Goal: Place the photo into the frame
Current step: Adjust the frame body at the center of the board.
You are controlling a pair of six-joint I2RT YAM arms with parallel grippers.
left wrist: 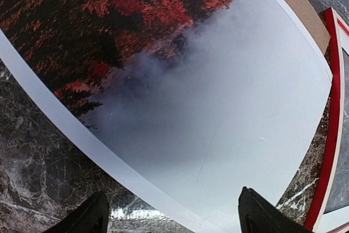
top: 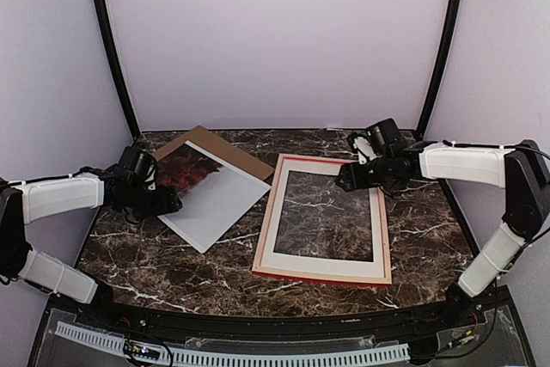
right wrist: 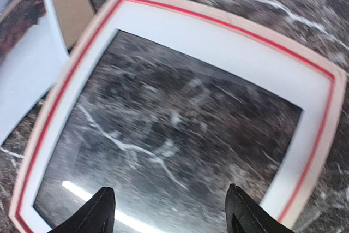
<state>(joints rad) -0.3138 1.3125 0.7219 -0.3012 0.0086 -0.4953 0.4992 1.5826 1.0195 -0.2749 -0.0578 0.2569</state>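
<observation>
My left claw gapes wide and empty, the photo just ahead; my right claw, less wide, hovers above the frame. I'd pinch the photo's near edge lightly, avoiding creases.

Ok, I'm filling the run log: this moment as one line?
photo: partly on brown board, outside frame | left hand: open, at photo edge | right hand: open, above frame

Soft even light, motion-blurred right wrist view.
</observation>
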